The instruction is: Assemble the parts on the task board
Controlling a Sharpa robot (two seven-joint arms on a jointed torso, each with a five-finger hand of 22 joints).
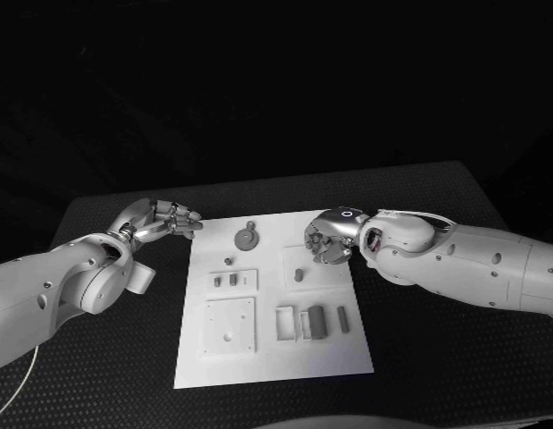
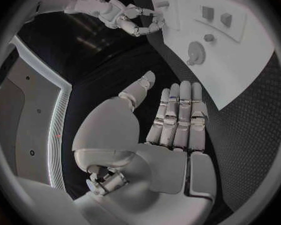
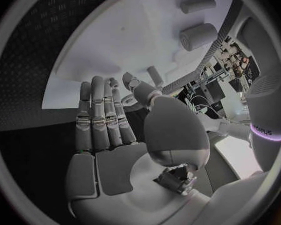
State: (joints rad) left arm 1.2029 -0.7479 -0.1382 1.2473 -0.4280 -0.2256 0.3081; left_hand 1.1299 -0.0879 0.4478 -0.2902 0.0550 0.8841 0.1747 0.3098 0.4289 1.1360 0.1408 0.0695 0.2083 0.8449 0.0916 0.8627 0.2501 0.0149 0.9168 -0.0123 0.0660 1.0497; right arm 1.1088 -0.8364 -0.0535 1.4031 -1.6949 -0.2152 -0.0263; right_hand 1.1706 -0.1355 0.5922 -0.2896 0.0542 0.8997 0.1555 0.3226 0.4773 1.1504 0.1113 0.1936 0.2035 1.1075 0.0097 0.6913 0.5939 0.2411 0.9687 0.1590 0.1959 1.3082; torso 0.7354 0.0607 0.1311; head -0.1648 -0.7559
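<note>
Fingers of the left hand (image 1: 160, 219) are straight and close together, holding nothing, beside the white board (image 1: 273, 304). The right hand (image 1: 331, 237) is likewise empty, its fingertips above a grey part (image 1: 299, 275).

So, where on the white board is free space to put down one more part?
The task board is bare along its near edge, below the square plate and the upright grey parts. Its far-left corner, beside the round part, is also free. The middle is crowded, and the right robot hand hovers over the far-right corner.
</note>
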